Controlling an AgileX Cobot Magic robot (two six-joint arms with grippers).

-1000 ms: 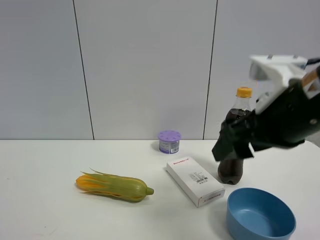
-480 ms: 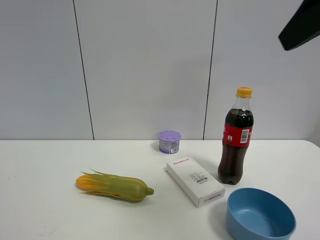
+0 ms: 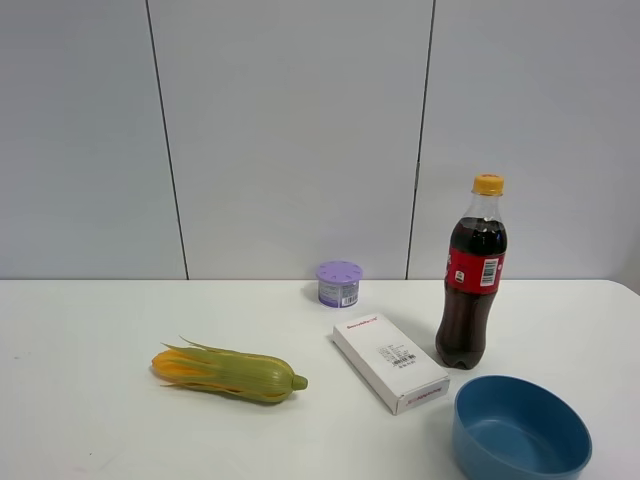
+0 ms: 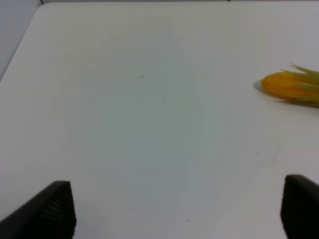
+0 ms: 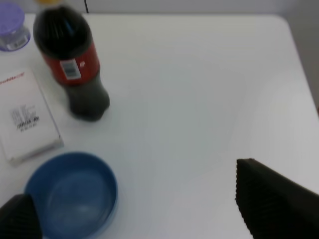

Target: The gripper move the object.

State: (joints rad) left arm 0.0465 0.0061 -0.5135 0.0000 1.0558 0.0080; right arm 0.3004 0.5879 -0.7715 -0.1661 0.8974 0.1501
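The light-blue bowl [image 3: 521, 430] sits upright and empty at the table's front right, just in front of the cola bottle [image 3: 473, 275]. Neither gripper shows in the exterior view. In the right wrist view the bowl [image 5: 71, 194] lies below and beside my right gripper [image 5: 144, 211], which is open and empty, high above the table, its black fingers [image 5: 271, 201] wide apart. My left gripper [image 4: 178, 209] is open and empty over bare table, far from the bowl.
A white box [image 3: 390, 362] lies left of the bottle. A purple-lidded canister [image 3: 339, 283] stands at the back by the wall. A corn cob [image 3: 228, 372] lies centre-left and shows in the left wrist view [image 4: 291, 87]. The table's right edge [image 5: 299, 50] is near.
The right arm, which hung in front of the bottle, has risen up and to the right and left the exterior view. Nothing on the table has moved.
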